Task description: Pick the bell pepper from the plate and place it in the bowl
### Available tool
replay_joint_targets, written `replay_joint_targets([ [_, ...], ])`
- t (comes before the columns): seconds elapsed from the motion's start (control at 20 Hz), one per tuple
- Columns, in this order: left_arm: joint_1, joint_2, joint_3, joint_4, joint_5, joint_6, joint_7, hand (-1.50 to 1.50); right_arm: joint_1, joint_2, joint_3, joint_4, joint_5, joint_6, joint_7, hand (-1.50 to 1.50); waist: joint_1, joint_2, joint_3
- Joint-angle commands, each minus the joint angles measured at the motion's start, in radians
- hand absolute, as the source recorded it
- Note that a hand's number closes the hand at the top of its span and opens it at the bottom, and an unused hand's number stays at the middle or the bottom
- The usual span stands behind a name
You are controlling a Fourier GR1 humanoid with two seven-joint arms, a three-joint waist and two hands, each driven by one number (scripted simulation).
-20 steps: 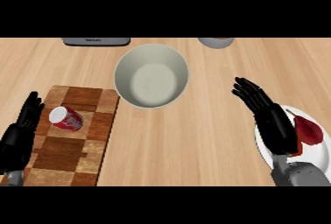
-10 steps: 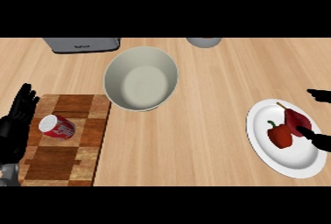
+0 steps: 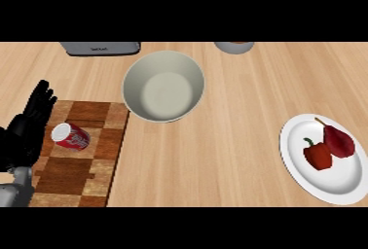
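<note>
The small red bell pepper is lying on the round white plate at the right of the wooden counter, touching a darker red pear-shaped fruit beside it. The right hand, which was reaching over the plate 0.5 s ago, is now showing nowhere in the view. The large pale ceramic bowl is sitting well apart, up and to the left. The left hand is resting at the left edge, fingers straight, over the checkered wooden cutting board, just beside a red-and-white can standing upright. A grey toaster is sitting at the top.
</note>
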Motion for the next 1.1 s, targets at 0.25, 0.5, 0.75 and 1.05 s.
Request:
replay_joint_targets([
  [0.25, -0.058, -0.041, 0.007, -0.020, -0.058, 0.000, 0.065, 0.00, -0.061, -0.095, -0.132, -0.125, 0.006, 0.157, 0.233, -1.50, 0.026, 0.003, -0.001],
  [0.5, -0.053, -0.037, 0.012, 0.031, -0.049, -0.051, 0.017, 0.00, -0.206, -0.230, -0.038, -0.144, 0.033, 0.276, 0.458, -1.50, 0.047, 0.009, -0.002],
  [0.75, -0.060, -0.072, -0.001, 0.028, -0.060, -0.049, 0.005, 0.00, -0.324, -0.268, 0.113, -0.080, 0.110, 0.377, 0.553, -1.50, 0.060, 0.010, -0.001],
  [1.05, -0.031, -0.054, 0.037, 0.042, -0.059, -0.080, -0.028, 0.00, -0.459, -0.239, 0.247, 0.082, 0.170, 0.534, 0.543, -1.50, 0.058, 0.009, 0.000],
])
